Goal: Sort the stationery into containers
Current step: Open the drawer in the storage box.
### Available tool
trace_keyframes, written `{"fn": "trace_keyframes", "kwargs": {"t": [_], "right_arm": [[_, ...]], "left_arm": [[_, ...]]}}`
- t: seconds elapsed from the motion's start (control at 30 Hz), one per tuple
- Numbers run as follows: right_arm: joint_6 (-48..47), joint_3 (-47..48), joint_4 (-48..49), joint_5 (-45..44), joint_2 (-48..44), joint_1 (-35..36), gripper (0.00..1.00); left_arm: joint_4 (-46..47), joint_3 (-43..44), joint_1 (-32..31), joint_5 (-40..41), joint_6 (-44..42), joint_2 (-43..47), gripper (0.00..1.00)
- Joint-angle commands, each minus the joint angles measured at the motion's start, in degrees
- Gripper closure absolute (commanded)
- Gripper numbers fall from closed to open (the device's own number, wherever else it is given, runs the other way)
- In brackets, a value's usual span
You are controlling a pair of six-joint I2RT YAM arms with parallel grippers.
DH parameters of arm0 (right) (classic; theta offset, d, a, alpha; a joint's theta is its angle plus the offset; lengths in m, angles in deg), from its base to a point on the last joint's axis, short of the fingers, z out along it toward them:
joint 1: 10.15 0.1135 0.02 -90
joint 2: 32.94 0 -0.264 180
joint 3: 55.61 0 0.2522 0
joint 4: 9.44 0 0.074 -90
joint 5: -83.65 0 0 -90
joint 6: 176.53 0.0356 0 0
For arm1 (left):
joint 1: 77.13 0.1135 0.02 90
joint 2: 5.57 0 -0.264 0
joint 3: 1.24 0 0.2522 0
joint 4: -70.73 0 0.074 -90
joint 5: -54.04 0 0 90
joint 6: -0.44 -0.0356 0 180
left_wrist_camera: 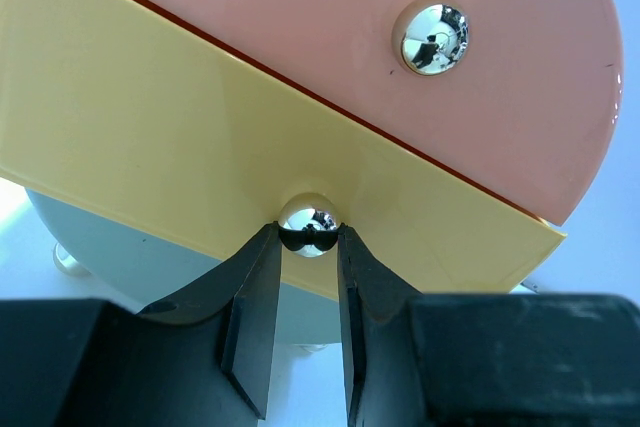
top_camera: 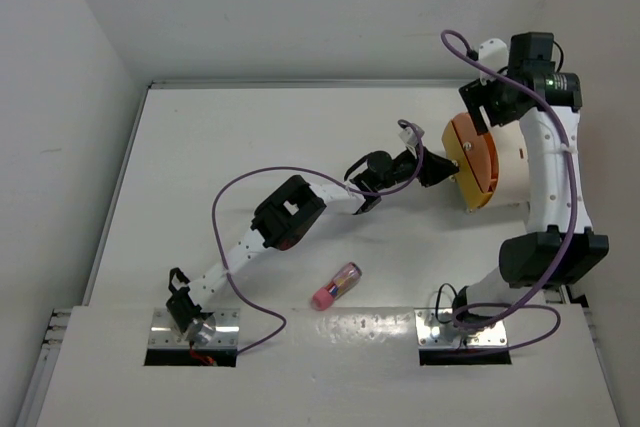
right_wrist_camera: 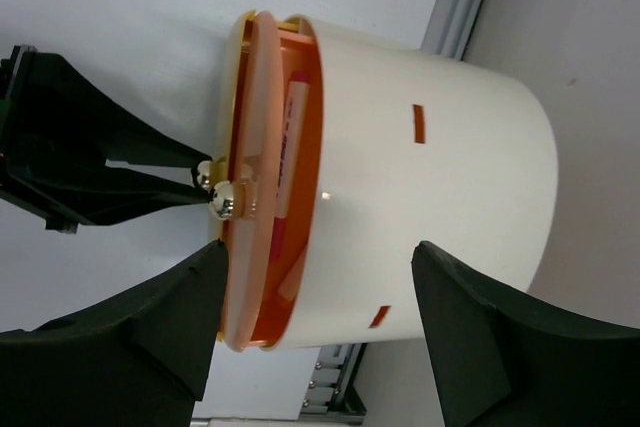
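one drum (right_wrist_camera: 430, 167) on side, orange face (left_wrist_camera: 330, 27) leftward; left claw (left_wrist_camera: 308, 235) pinches knob (left_wrist_camera: 308, 217), right claw (right_wrist_camera: 318, 257) spread.

Cream drum (top_camera: 478, 162) on its side, orange face ajar; pink-ended tube (top_camera: 336, 285) lies apart.

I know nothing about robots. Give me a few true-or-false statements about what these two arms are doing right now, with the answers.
1. The left hand pinches a small shiny knob on the face of the drum. True.
2. The drum stands upright, face up. False: its orange face points sideways, toward the left hand.
3. A pink-ended tube lies on the table, away from both hands. True.
4. The right hand holds that tube. False: its fingers are open and empty above the drum.
5. The drum is empty. False: a pink-marked item shows inside.
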Motion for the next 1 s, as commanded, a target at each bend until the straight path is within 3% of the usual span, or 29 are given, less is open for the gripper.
{"fn": "trace_keyframes", "kwargs": {"t": [0.0,0.47,0.97], "right_arm": [[1.00,-1.23,-1.20,2.47,0.90,0.14,0.26],[-5.33,-11.07,6.79,-8.50,-0.06,0.14,0.26],[-4.46,-10.90,7.59,-8.69,-0.41,-0.21,0.28]], "left_arm": [[3.09,-0.82,0.40,-1.05,0.21,3.98,1.00],[3.54,-1.96,0.57,-1.05,0.47,4.16,1.00],[6.87,-8.72,1.54,-1.48,0.47,9.07,1.00]]}}
